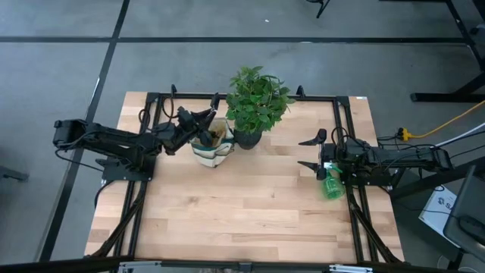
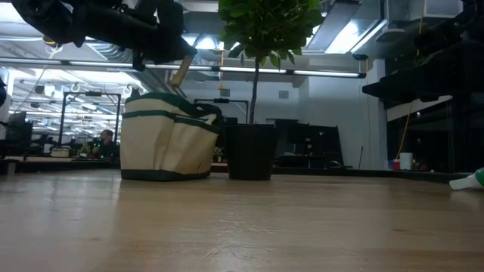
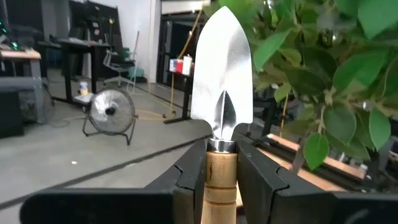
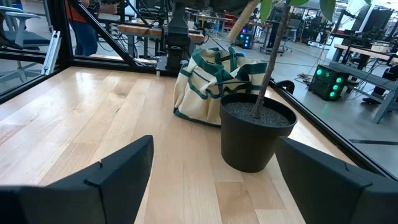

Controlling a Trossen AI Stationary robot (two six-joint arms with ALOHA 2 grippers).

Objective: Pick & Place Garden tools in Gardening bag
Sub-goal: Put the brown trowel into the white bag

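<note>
My left gripper [image 1: 198, 123] hovers over the beige, green-trimmed gardening bag [image 1: 213, 145], shut on the wooden-handled metal trowel [image 3: 221, 81]. The trowel's blade points toward the potted plant's leaves [image 3: 323, 68]. In the low view its handle [image 2: 180, 75] slants down toward the bag's mouth [image 2: 170, 102]. The bag stands on its base beside the black pot [image 2: 252, 151]. My right gripper [image 1: 309, 152] is open and empty at the table's right. The green spray bottle [image 1: 331, 187] lies on the table under the right arm. Shears and hand fork do not plainly show. My left gripper pinches the trowel's wooden handle [image 3: 221, 177] between its two fingers [image 3: 186, 180], just behind the metal collar. The fingers lie across the handle. The trowel is lifted clear and tilted, blade up past the fingertips, with the handle's free end low over the bag.
The leafy plant [image 1: 258, 98] in its black pot [image 4: 256, 134] stands right of the bag [image 4: 214, 81], close to the trowel's blade. A black frame [image 1: 345, 129] runs round the table. Bare wood [image 1: 242, 205] lies toward the near edge.
</note>
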